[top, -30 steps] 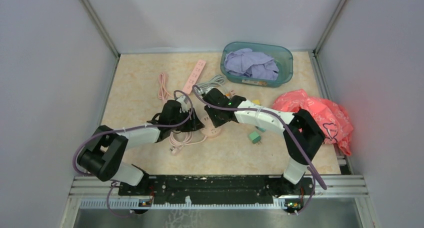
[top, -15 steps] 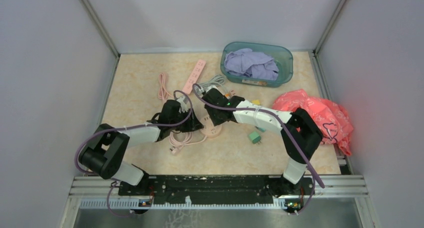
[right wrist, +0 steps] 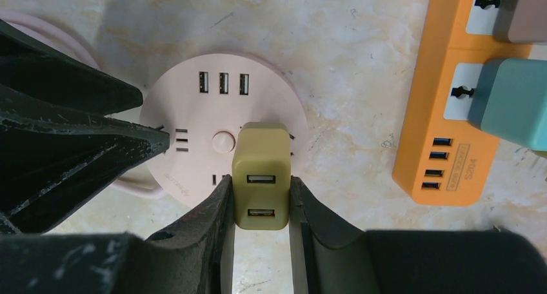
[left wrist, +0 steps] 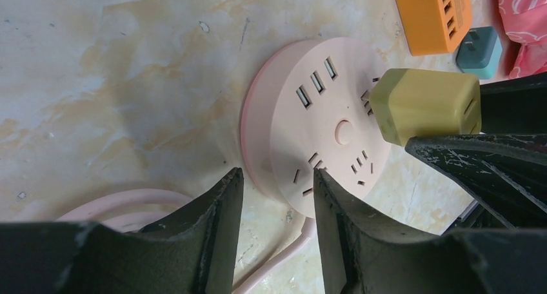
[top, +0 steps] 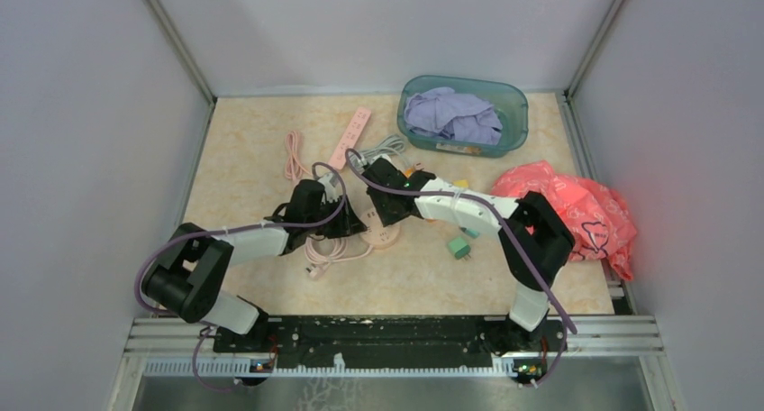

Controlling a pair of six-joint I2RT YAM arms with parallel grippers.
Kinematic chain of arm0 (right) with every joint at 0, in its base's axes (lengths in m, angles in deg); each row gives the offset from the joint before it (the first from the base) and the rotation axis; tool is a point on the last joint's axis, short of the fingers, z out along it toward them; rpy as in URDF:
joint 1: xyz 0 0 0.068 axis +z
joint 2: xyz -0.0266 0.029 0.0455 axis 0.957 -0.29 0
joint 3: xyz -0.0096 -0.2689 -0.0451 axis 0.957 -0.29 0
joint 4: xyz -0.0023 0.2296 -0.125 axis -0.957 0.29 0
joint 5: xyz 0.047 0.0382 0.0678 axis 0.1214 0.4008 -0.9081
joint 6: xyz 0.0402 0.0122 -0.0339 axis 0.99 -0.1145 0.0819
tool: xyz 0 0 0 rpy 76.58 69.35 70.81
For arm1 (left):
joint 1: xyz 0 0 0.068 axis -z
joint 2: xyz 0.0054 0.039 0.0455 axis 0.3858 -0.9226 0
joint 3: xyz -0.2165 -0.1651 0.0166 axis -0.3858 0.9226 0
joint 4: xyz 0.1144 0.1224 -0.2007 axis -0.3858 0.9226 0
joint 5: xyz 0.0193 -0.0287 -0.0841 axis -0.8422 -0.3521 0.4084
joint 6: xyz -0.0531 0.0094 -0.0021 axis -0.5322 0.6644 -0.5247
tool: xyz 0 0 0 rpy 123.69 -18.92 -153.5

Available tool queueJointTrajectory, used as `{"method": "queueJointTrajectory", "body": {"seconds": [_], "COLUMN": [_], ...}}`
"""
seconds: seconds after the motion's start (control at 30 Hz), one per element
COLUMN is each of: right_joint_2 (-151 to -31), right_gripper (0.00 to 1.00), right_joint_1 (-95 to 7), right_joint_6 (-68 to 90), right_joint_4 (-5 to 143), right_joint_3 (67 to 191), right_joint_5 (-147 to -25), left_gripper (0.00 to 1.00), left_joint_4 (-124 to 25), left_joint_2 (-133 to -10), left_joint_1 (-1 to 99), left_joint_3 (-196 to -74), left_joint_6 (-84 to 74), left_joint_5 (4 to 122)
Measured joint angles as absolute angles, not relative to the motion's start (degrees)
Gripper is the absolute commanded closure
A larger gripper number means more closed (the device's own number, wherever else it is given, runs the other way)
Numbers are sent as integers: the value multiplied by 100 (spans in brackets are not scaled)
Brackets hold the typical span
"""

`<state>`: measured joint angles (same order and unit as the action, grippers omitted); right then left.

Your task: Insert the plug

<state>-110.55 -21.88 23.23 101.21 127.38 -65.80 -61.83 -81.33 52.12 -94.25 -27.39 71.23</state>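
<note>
An olive-yellow plug [right wrist: 260,171] with two USB ports sits pinched between my right gripper's [right wrist: 260,181] fingers. Its base meets the face of the round pink socket hub [right wrist: 193,113] beside the centre button, and its prongs are hidden. In the left wrist view the plug [left wrist: 426,104] leans against the hub [left wrist: 322,113]. My left gripper [left wrist: 277,184] is open and straddles the hub's near rim, with one finger [left wrist: 332,204] over the hub's top and the other beside it. From above, both grippers [top: 356,220] [top: 389,214] meet over the hub [top: 386,237].
An orange power strip [right wrist: 451,113] with a teal plug in it lies right of the hub. A loose teal plug [top: 459,247], a pink power strip [top: 350,138], coiled pink cable [top: 324,249], a teal bin of cloth [top: 464,114] and a red bag [top: 577,208] surround the area.
My left gripper's jaws have narrowed a little at the hub's rim. The right arm has shifted slightly left, with the plug still in its grip.
</note>
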Motion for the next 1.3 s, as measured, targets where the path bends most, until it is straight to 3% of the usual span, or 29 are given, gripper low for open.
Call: {"method": "queueJointTrajectory", "body": {"seconds": [0.73,1.3], "right_joint_2": [-11374,-11835], "right_gripper": [100,100], "right_joint_1": [-2315,-2422], "right_joint_6": [2367,1709], "right_joint_4": [10138,10188], "right_joint_3": [12891,13328], "right_joint_5": [-6667,-6809], "left_gripper": [58,58], "left_joint_4": [-6283,-6305], "left_joint_2": [-8170,-8211], "left_joint_1": [5188,5140], "left_joint_3": [-9425,-9425], "left_joint_6": [-2783,-2825], "left_joint_5": [7278,7284]}}
